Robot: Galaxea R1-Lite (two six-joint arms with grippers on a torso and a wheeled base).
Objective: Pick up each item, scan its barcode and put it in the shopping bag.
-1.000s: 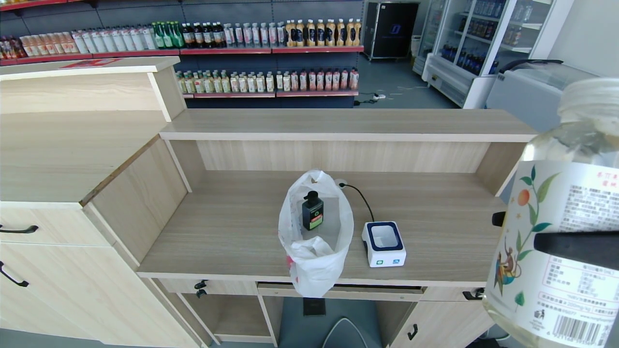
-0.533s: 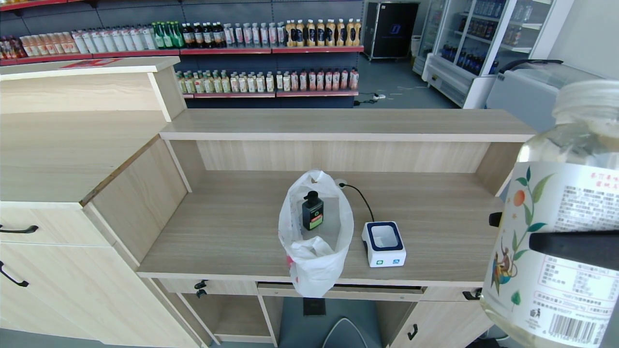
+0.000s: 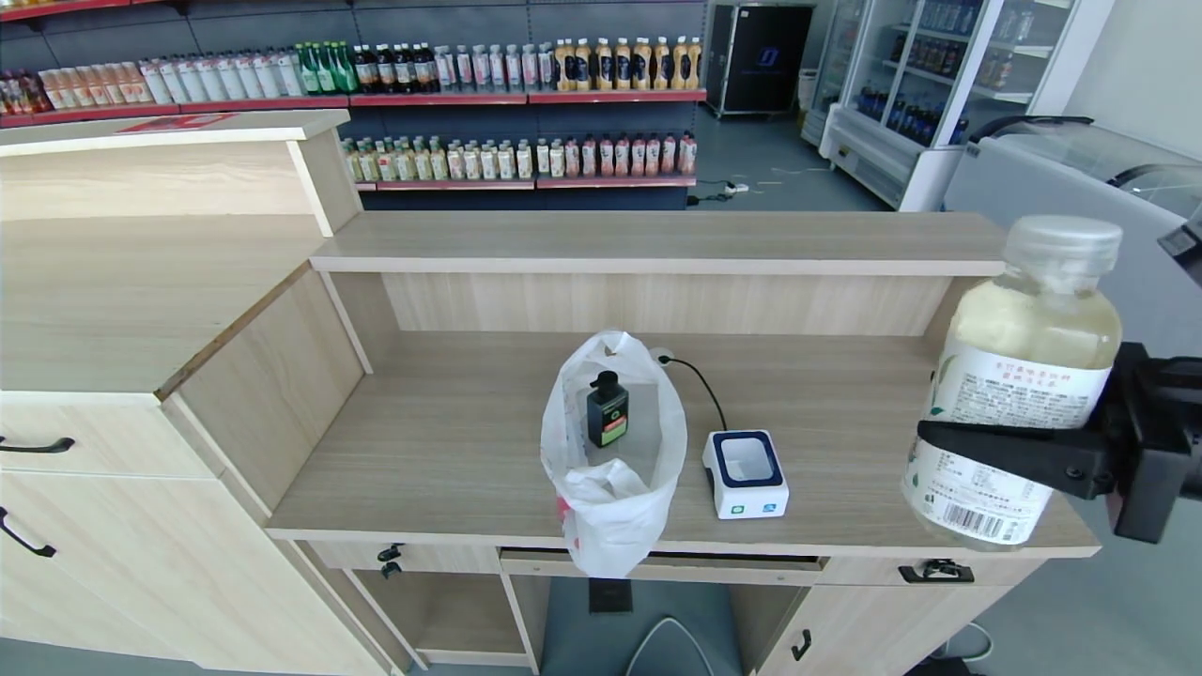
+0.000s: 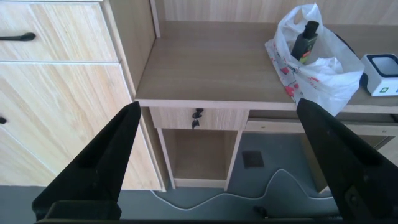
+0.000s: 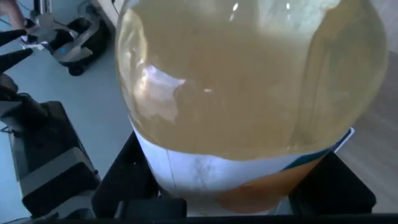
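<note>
Pulled back toward the counter (image 3: 845, 422): full drink bottle (image 3: 1019, 376), probably heavy and slick, clamped mid-label in right gripper (image 3: 986, 449); left gripper (image 4: 217, 106) wide open, empty.

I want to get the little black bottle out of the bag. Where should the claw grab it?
Probably by the narrow top of the little black bottle, coming straight down through the open mouth of the bag. It stands upright, and the bag's plastic walls rise around its sides, so a sideways approach would likely snag.
</note>
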